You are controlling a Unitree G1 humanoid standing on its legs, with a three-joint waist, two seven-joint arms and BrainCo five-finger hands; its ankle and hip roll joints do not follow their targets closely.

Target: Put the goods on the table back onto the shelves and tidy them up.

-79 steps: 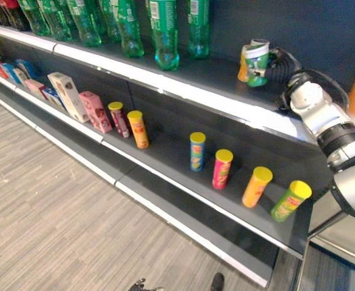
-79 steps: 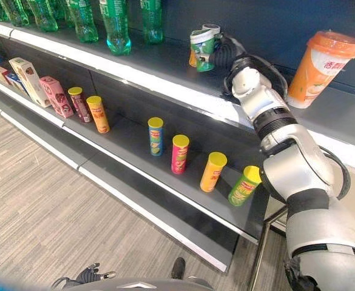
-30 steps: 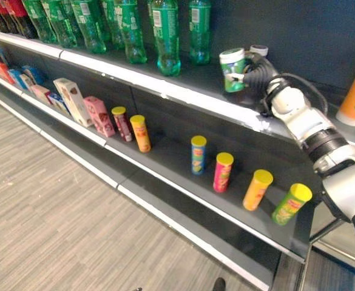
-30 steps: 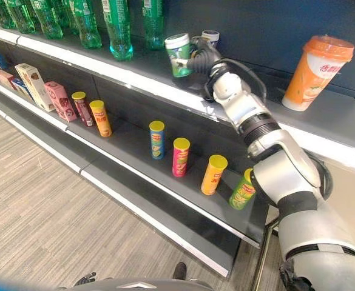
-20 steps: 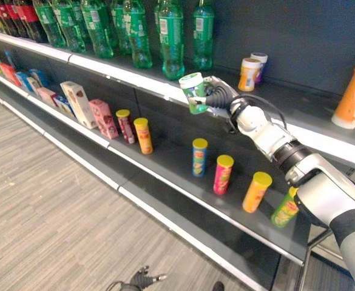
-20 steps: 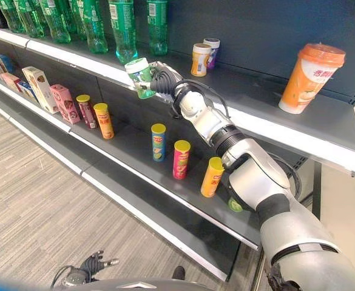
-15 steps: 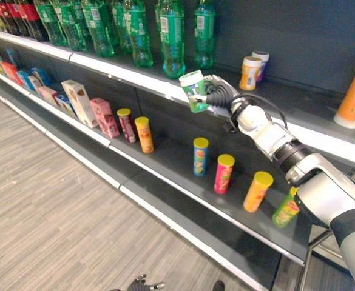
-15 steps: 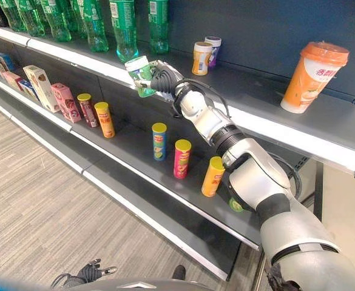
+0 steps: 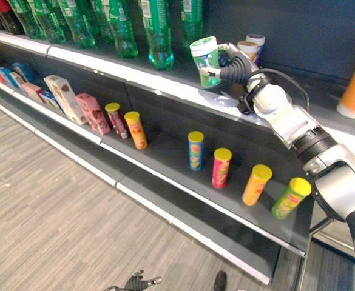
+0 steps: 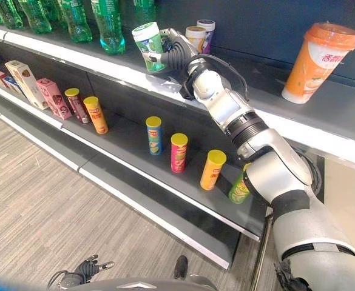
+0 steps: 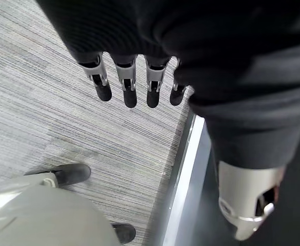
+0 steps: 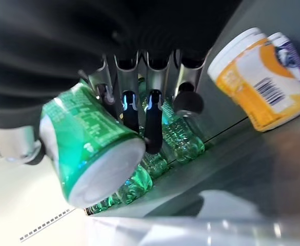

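My right hand [image 10: 178, 56] is shut on a green tub with a white lid [image 10: 149, 46]. It holds the tub nearly upright over the front of the top shelf [image 9: 183, 91]. The tub is between a green bottle [image 9: 156, 33] and a small orange tub [image 9: 247, 51]. In the right wrist view the fingers [image 12: 151, 120] curl round the green tub [image 12: 91, 148], with the orange tub [image 12: 255, 87] and a purple one [image 12: 293, 54] beyond. My left hand [image 11: 132, 84] hangs open over the floor, low beside me [image 10: 83, 268].
Green bottles [image 10: 107, 27] line the top shelf, and a large orange cup [image 10: 320, 60] stands at its right end. The middle shelf holds boxes [image 9: 65, 97] and several chip cans, among them a blue one [image 9: 195, 150], a pink one [image 9: 221, 167] and a green one [image 9: 290, 198].
My right hand has moved the green tub from in front of the shelf's edge to over the top shelf, nearer the small tubs. The camera has shifted a little.
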